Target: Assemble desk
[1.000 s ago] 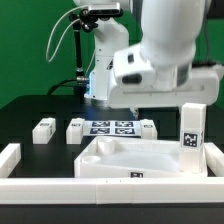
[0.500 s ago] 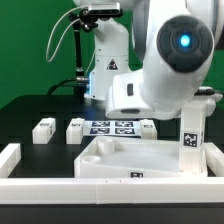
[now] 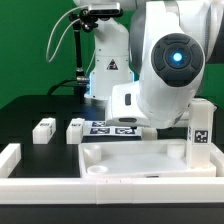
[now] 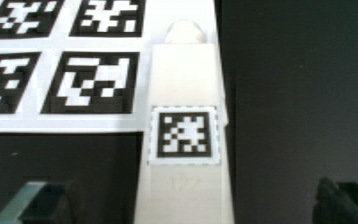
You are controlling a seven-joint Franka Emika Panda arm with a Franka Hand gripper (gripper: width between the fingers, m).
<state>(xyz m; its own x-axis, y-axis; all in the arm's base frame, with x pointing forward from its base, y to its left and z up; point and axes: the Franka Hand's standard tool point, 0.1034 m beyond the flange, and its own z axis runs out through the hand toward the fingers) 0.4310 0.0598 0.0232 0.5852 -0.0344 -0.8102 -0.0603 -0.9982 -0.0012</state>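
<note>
1. Worktop (image 3: 25, 115): black, bordered by low white rails (image 3: 100, 195) at the front and at the exterior view's left.
2. Panda arm (image 3: 170, 70): its white body fills the middle and the exterior view's right and hides the tool in that view.
3. Desk tabletop (image 3: 130, 160): a wide white tray with raised rims, lying flat near the front rail, below the arm in the picture.
4. Marker board (image 3: 108, 127): flat on the worktop behind the tabletop, partly covered by the arm.
5. Upright leg (image 3: 201, 135): stands at the tabletop's corner on the exterior view's right, its tag facing the camera.
6. Two loose legs (image 3: 43, 130) (image 3: 75, 130): lying side by side, just beside the marker board on the exterior view's left.
7. Fourth leg (image 4: 185, 100): in the wrist view it lies flat on the worktop along the marker board's edge, tag (image 4: 185, 133) upward, running lengthwise between the tool's fingers.
8. Tool (image 4: 188, 200): released, its two dark fingers (image 4: 30, 200) spread wide, one on each side of this leg and clear of it.
</note>
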